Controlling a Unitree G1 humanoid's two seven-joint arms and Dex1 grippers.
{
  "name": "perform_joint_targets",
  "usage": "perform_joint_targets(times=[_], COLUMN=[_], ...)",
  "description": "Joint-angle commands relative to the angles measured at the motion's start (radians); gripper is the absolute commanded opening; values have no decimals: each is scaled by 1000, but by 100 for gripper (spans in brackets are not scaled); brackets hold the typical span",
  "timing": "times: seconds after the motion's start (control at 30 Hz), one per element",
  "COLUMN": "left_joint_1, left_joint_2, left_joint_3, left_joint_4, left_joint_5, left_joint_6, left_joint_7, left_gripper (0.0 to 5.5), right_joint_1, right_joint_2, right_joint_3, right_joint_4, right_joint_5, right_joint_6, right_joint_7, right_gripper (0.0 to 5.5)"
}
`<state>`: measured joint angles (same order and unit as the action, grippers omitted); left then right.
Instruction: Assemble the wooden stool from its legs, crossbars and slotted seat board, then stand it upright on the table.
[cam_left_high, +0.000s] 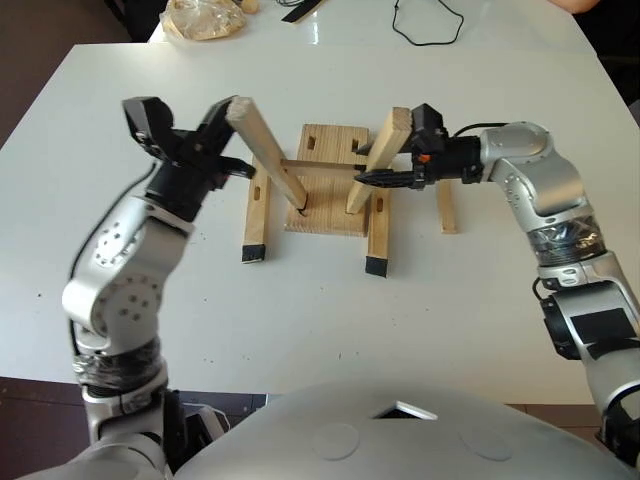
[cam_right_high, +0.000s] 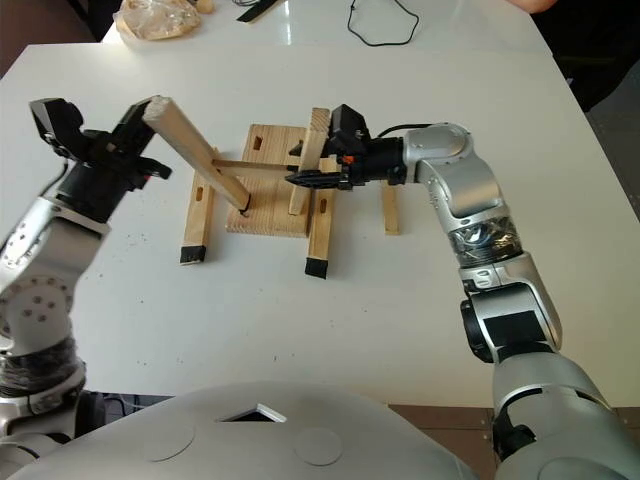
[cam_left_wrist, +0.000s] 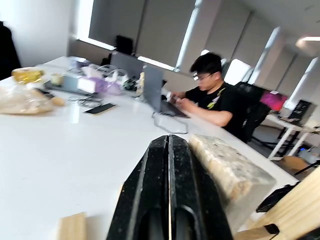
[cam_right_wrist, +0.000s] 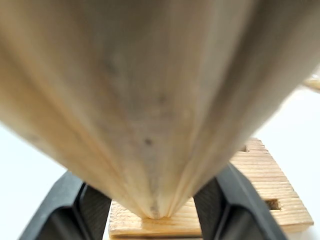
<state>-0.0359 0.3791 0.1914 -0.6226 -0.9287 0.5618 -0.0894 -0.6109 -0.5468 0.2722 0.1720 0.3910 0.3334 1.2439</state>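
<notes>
The slotted seat board (cam_left_high: 325, 215) lies flat in the middle of the table. Two wooden legs stand tilted in it. The left leg (cam_left_high: 268, 152) leans out to the left, and my left gripper (cam_left_high: 218, 125) is shut and rests against the side of its top end (cam_left_wrist: 225, 170), not around it. The right leg (cam_left_high: 385, 145) leans to the right, with my right gripper (cam_left_high: 378, 179) shut on its lower half; both fingers (cam_right_wrist: 82, 210) flank the wood. A thin crossbar (cam_left_high: 320, 166) runs between the two legs.
Two more legs with black feet lie on the table, one (cam_left_high: 257, 215) left of the board and one (cam_left_high: 378, 238) at its front right. A short wooden piece (cam_left_high: 447, 210) lies under my right arm. A bag (cam_left_high: 205, 18) and a black cable (cam_left_high: 425, 25) sit at the far edge.
</notes>
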Motion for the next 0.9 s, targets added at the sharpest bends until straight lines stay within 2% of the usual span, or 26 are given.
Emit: perform_joint_targets(times=[0.03,0.23,0.33,0.37,0.47,0.5,0.6,0.63,0.7,0.83,0.9], left_joint_1=[-3,64,66,64,79,90,91,98,104,118,118], left_joint_2=[-43,66,107,99,26,21,59,86,125,119,95], left_joint_3=[-223,-49,88,68,-218,-239,-123,-78,-6,54,72], left_joint_4=[-172,-4,145,114,-67,-56,95,146,229,256,262], left_joint_5=[-59,51,127,103,62,87,148,160,167,153,189], left_joint_6=[-18,-73,-112,-106,-55,-55,-82,-91,-98,-82,-90], left_joint_7=[-206,-211,-174,-201,-306,-306,-305,-323,-361,-361,-305], left_gripper=[0,0,0,0,0,0,0,0,0,0,0], right_joint_1=[14,0,-3,-9,-57,-84,-133,-142,-145,-86,3], right_joint_2=[2,8,14,18,60,78,94,92,83,10,-76], right_joint_3=[87,84,73,73,102,105,69,48,6,-73,-137], right_joint_4=[-52,13,38,44,119,171,279,303,324,226,77], right_joint_5=[-42,-72,-84,-83,-110,-124,-115,-104,-92,-87,-61], right_joint_6=[46,15,4,0,-54,-85,-177,-208,-250,-257,-194], right_joint_7=[64,55,42,47,70,75,115,131,144,115,101], right_gripper=[203,203,203,203,203,203,203,241,278,353,353])
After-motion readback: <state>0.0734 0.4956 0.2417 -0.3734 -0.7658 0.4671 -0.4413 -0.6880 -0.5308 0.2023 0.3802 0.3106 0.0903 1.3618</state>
